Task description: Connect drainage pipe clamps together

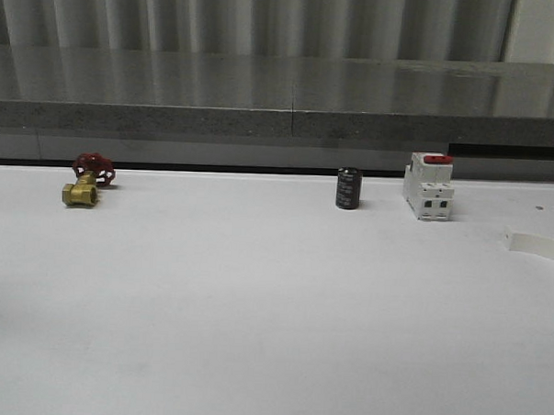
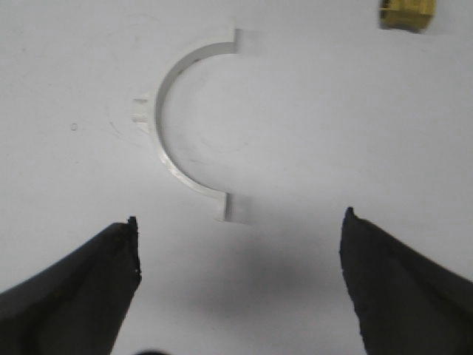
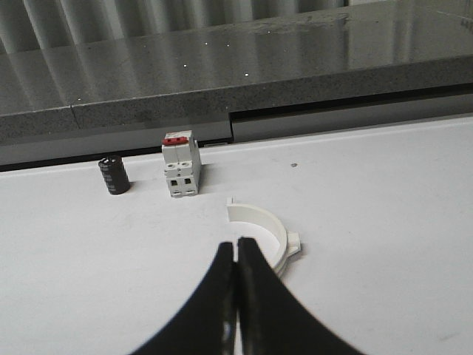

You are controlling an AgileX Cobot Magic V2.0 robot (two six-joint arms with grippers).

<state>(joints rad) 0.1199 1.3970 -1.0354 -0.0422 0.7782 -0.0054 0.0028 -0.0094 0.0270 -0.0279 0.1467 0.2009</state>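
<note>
Straight ahead, in your front view, the white table point(image 1: 253, 335) carries a brass valve point(image 1: 87, 181) with a red handwheel at far left, a small black cylinder point(image 1: 349, 189) standing upright right of centre, and a white breaker point(image 1: 429, 186) with a red switch just beyond it to the right. At the right edge you can catch a pale curved sliver of one clamp half point(image 1: 537, 246) lying on the table.

Next, your left wrist view: the left gripper point(image 2: 240, 229) has its jaws spread wide, both dark fingertips point(image 2: 111, 259) clear of the surface. The other clamp half point(image 2: 174, 122) lies flat on the table between and ahead of them, untouched, its small tab on the outer curve. A corner of the brass valve point(image 2: 406, 13) shows at the frame's edge.

Then your right wrist view: the right gripper point(image 3: 236, 251) has its fingers pressed together with nothing between them. One clamp half point(image 3: 260, 235) sits on edge just ahead of the fingertips; they are not touching it. The breaker point(image 3: 181, 164) and black cylinder point(image 3: 114, 176) stand farther back.
</note>
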